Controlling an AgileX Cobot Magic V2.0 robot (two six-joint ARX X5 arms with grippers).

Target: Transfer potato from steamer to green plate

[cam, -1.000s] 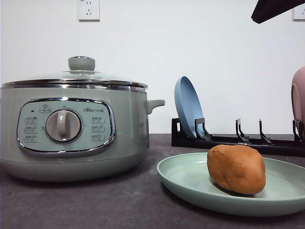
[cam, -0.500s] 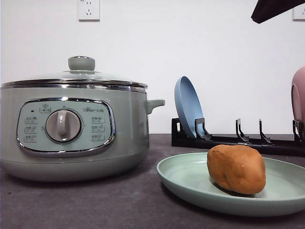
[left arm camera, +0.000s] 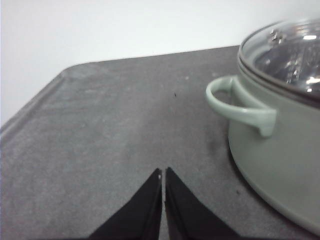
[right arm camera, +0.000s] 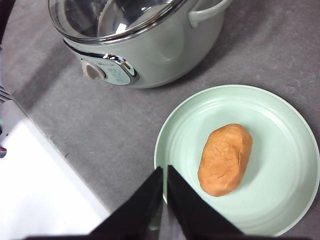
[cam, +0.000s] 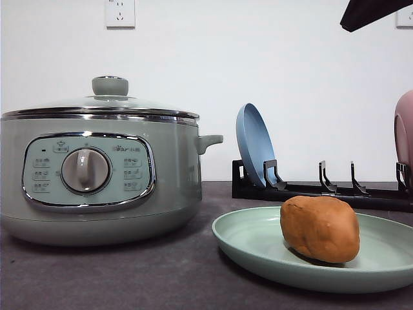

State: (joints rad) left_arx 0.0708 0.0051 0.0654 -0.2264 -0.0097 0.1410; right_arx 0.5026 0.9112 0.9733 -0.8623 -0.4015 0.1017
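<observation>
Fingertips of right gripper [right arm camera: 164,172] pressed nearly together, holding nothing, poised high over near rim of green plate [right arm camera: 280,115]. Potato [right arm camera: 225,159] just beyond and to one side of those tips, lying on plate floor, apart from them. Farther off, steamer [right arm camera: 145,45] with glass lid seated, standing clear of plate on grey table [right arm camera: 100,130]. Left gripper [left arm camera: 163,175] likewise closed to a slit, empty, low over bare table, steamer handle [left arm camera: 239,105] ahead and aside. Beyond, black rack [cam: 322,190] with blue plate [cam: 255,143] upright.

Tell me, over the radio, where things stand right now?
Left gripper shut, empty, beside the steamer. Right gripper shut, empty, above the green plate. Potato lying on that plate; steamer lid on. Nothing in the way.
</observation>
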